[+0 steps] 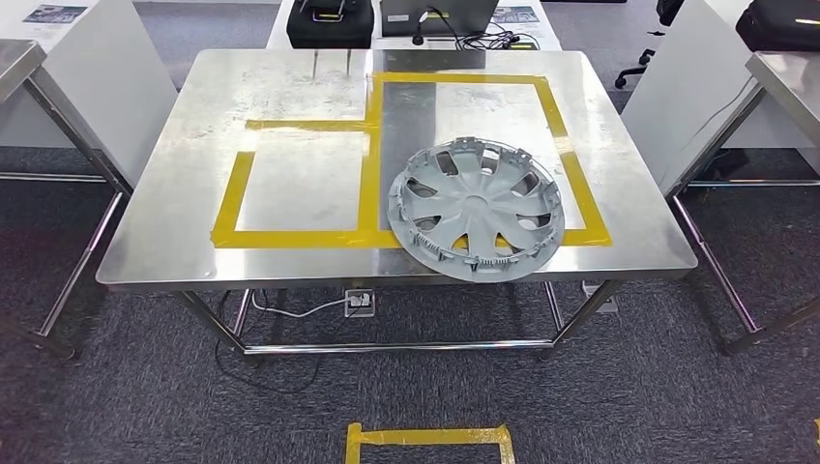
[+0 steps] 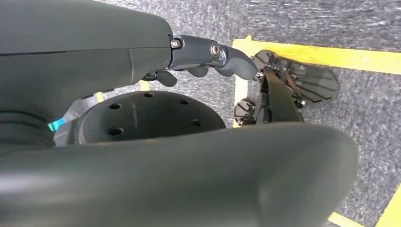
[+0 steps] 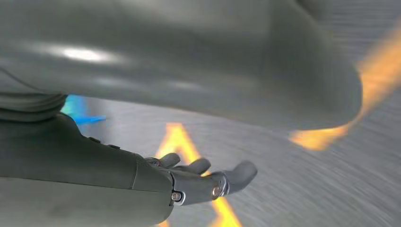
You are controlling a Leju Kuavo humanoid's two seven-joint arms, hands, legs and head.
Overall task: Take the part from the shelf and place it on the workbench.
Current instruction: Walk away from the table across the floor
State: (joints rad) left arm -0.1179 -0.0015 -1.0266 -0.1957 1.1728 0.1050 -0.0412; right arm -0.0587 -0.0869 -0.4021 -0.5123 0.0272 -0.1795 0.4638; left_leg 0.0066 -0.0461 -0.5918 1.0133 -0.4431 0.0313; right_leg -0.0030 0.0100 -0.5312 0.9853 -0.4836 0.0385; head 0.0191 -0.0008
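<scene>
Silver-grey plastic wheel cover [image 1: 476, 210] lies flat on the stainless steel workbench [image 1: 290, 116], near its front right edge, overlapping the yellow tape outline [image 1: 290, 238]. Both hands hang over carpet floor [image 2: 369, 123], holding nothing: the left hand [image 2: 208, 59] and right hand [image 3: 203, 177] show loosely spread fingers. Judged from this, placement looks finished; nothing further seems needed beyond perhaps standing clear.

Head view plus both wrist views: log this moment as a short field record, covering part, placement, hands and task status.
part: grey wheel cover
placement: flat on the steel workbench, overlapping the yellow tape outline along its near side
left hand: holds nothing, over the carpet
right hand: holds nothing, fingers apart
task status: part appears to be placed
</scene>
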